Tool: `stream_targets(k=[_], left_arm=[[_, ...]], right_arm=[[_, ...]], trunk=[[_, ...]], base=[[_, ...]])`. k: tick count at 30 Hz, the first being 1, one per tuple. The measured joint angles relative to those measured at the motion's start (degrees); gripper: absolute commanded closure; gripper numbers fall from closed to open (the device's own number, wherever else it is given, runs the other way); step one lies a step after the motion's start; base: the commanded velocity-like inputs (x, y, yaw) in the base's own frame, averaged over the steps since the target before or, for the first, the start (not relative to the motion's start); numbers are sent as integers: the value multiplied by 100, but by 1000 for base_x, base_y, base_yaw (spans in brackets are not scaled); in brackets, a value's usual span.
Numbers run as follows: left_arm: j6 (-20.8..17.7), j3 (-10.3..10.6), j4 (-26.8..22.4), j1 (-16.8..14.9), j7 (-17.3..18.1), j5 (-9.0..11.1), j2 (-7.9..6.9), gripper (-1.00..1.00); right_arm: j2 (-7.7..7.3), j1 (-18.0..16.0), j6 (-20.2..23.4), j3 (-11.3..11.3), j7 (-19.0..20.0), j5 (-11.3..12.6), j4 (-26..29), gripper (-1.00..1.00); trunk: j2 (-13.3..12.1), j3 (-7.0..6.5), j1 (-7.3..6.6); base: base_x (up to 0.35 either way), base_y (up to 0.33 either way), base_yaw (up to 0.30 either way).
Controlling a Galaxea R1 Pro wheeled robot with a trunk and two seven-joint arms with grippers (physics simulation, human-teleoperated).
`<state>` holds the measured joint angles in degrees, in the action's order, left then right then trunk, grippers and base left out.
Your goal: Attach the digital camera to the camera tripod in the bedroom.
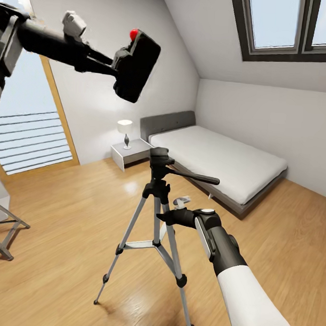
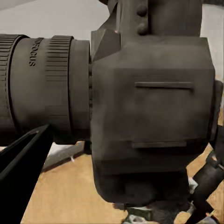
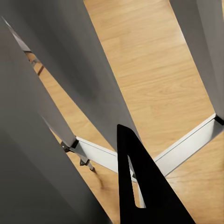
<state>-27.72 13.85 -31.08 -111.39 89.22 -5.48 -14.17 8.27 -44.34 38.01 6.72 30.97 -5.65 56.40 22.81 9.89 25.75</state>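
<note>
Flanking camera tripod [image 1: 156,215]: grey bed [image 1: 221,161], nightstand [image 1: 130,153].

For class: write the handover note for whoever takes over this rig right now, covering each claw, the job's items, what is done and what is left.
Left claw: shut on the digital camera, raised high above the camera tripod.
Right claw: at the tripod's upper legs below the head; grip cannot be judged.
Tripod: standing on the wood floor near the bed.
Done: camera picked up.
Left: lower it onto the tripod head and attach.
</note>
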Motion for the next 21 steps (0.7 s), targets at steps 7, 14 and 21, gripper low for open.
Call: stream_targets(k=[7,14,21], left_arm=[[-174,-469,224,14,-16,2544,-676,100],[-1059,-457,523,15,-503,3178,-819,100],[-2113,-425,310,16,-2050,3170,-895,100]], right_arm=[[0,0,-7,1,7,-5,-9,100],[0,0,-9,8,16,-16,-11,100],[0,0,-12,10,9,-11,-14,100]], trunk=[[1,1,-1],[1,1,-1],[1,1,-1]], base=[[0,0,0],[0,0,0],[0,0,0]])
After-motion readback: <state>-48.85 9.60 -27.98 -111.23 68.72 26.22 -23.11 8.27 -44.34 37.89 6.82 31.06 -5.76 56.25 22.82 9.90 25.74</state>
